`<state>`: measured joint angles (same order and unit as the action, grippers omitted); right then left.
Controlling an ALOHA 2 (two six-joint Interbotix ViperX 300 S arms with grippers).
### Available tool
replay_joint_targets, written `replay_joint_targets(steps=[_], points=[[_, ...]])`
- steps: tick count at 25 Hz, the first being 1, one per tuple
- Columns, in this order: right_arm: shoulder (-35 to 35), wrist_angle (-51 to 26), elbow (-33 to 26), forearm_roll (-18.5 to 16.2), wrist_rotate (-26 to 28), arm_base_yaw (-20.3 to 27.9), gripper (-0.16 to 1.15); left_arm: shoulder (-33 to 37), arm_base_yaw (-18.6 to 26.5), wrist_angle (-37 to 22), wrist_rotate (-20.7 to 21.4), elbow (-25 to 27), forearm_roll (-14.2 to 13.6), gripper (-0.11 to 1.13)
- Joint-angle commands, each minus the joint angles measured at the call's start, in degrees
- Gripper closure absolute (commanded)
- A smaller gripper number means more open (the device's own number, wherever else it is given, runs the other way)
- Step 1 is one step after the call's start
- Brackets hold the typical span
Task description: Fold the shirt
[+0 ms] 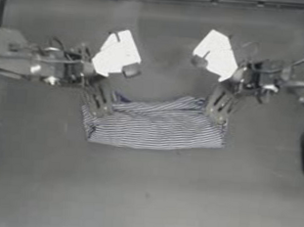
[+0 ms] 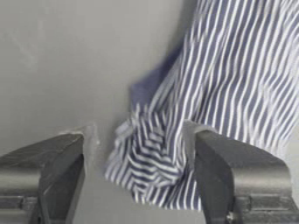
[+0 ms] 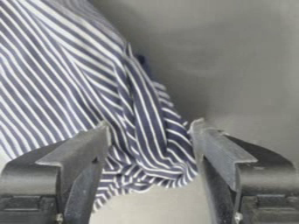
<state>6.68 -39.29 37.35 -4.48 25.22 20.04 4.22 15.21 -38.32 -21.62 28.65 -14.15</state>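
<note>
Between the spread jaws of the left gripper [image 2: 137, 175] sits one bunched corner of the shirt [image 1: 155, 125]; the right gripper [image 3: 149, 168], equally open, straddles the other. Beyond the fingertips the folded cloth lies mid-table. Likely a fold step just starting or ending: pinch both corners together, or withdraw.

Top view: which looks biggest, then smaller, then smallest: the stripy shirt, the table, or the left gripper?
1. Table, by far the biggest.
2. Shirt, a folded striped bundle in the middle.
3. Left gripper, smallest, at the shirt's corner; it sits nearer the camera, so it may look bigger than it is.
</note>
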Motion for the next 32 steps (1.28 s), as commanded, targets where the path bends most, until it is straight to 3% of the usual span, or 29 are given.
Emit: replay_joint_targets(steps=[1,10,15,18,23,32], points=[[3.7,0.6,-1.3,2.7,0.0,1.0,0.09,4.8,0.1,2.3,-0.1,-0.6,0.4,0.11],[14.9,2.7,2.3,11.7,4.6,1.1,0.09,8.1,-1.5,10.5,0.2,2.1,1.4,0.11],[21.9,4.5,8.1,15.6,12.6,1.0,0.01,7.6,-2.7,13.7,0.4,1.9,1.3,0.11],[24.3,5.1,11.0,15.8,19.1,-0.5,-0.05,7.3,-3.0,15.5,0.4,1.8,1.1,0.11],[24.2,5.8,13.7,10.7,29.6,-4.7,-0.04,5.9,-3.6,17.1,1.2,1.8,1.0,0.11],[24.1,8.0,17.7,-9.8,59.2,-11.1,-0.04,3.7,-4.0,17.9,2.5,1.2,1.0,0.11]])
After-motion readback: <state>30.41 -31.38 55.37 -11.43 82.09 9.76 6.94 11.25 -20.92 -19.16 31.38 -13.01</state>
